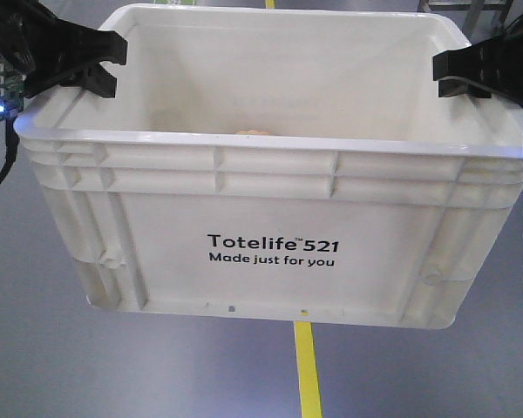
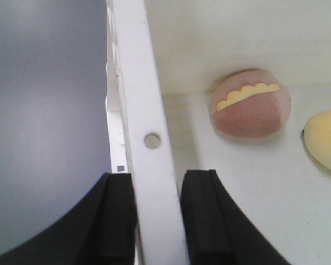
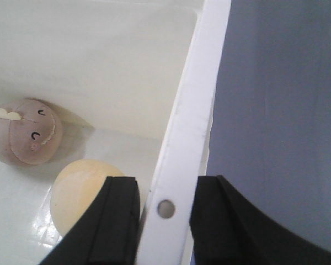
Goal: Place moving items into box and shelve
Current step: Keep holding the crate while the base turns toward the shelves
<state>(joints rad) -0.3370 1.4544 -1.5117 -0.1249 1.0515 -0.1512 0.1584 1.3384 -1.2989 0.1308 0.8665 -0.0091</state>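
The left gripper [image 1: 113, 65] is nearly closed, its two black fingers [image 2: 116, 215] clamping the left wall of the white Totelife 521 tote [image 1: 270, 252] at the rim, one finger outside and one inside. The wrist view shows them pressed against the rim strip [image 2: 140, 83], just below a small round hole.

Two bun-like lumps lie on the tote's floor against a wall. One is pinkish-brown [image 2: 251, 107] with a yellow scalloped stripe and a tiny face. The other is pale yellow [image 2: 325, 138] and sits just beside it.

The right gripper [image 1: 444, 74] pinches the opposite rim [image 3: 193, 99] the same way, its gap no wider than the wall.

Two grippers, one tote, two lumps. Grey floor with a yellow line [image 1: 307, 370] shows below the tote.
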